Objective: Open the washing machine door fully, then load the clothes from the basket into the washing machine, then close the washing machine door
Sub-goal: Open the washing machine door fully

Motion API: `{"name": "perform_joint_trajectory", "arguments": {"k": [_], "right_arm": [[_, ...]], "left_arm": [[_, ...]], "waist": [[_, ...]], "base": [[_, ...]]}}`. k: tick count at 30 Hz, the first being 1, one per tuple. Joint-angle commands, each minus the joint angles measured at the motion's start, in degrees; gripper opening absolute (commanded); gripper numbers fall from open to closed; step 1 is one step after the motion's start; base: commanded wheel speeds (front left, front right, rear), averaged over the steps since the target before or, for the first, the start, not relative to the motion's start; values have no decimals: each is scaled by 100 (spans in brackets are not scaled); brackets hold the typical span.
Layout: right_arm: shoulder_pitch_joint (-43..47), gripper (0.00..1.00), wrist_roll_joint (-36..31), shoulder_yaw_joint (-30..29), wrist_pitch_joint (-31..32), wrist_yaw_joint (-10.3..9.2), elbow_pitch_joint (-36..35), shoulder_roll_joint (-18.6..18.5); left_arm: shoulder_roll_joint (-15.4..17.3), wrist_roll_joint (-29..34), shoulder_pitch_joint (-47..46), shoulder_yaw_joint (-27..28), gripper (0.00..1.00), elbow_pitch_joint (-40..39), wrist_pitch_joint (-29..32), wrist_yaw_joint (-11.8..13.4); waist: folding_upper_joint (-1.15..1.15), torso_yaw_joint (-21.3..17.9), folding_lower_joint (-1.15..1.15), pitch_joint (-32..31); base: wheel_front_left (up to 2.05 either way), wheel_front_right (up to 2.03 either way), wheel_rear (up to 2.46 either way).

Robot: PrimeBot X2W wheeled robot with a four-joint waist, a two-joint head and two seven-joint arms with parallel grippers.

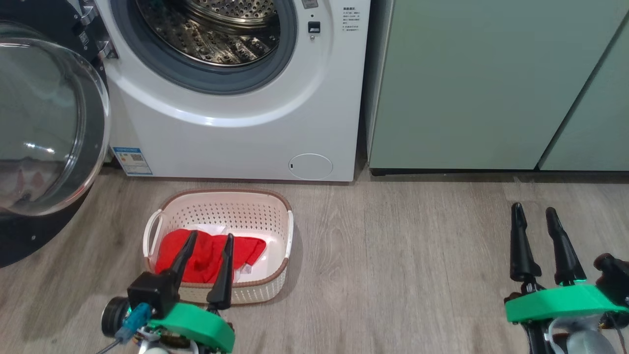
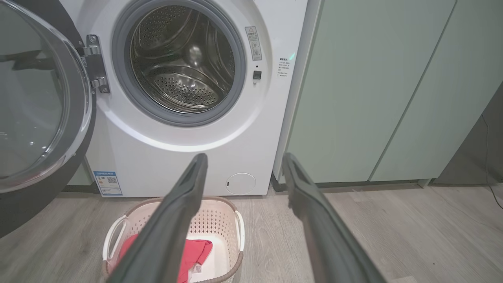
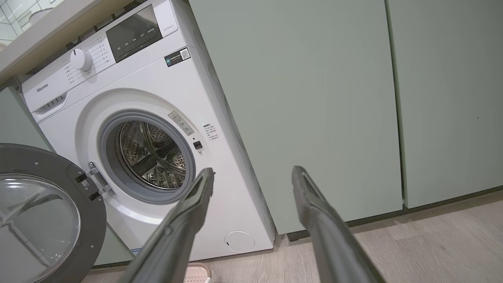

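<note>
Head view, nearest you: your left gripper [image 1: 211, 235] hangs over the near edge of the basket [image 1: 226, 192], fingers spread wide and holding nothing. Your right gripper [image 1: 533, 209], well off to the right above the wood-look floor [image 1: 403, 255], is equally wide and empty. Inside the basket lies the red garment [image 1: 204, 258], its white tag [image 1: 247, 269] at the right edge, with a thin white garment [image 1: 211, 228] behind it. Beyond stands the washing machine [image 1: 236, 142], steel drum [image 1: 221, 34] exposed, its door [image 1: 44, 123] swung out to the left. Right wrist view lets you read the "Hisense" lettering [image 3: 42, 87]; the blue sticker [image 1: 131, 161] is too small to read.
</note>
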Motion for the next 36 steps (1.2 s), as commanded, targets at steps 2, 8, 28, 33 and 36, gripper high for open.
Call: {"name": "perform_joint_trajectory", "arguments": {"k": [2,8,28,33,36], "right_arm": [[-211,100,-23,161,-53,0,-168,-21],[-208,100,-10,163,-53,0,-157,-21],[-221,100,-7,206,-53,0,-84,-20],[-220,100,-8,221,-53,0,-72,-20],[-225,100,-12,227,-53,0,-61,-20]], "left_arm": [[20,39,-174,173,100,-179,-28,66],[20,37,-169,185,100,-190,-28,99],[20,-27,-168,172,100,-147,-28,68],[20,-243,-175,208,100,-126,-28,-13],[20,-224,-185,223,100,-126,-28,-14]], "waist": [[0,3,0,12],[0,7,0,27],[0,46,0,17],[0,53,0,33],[0,54,0,46]], "base": [[0,0,0],[0,0,0],[0,0,0],[10,-10,0],[62,-62,0]]}}
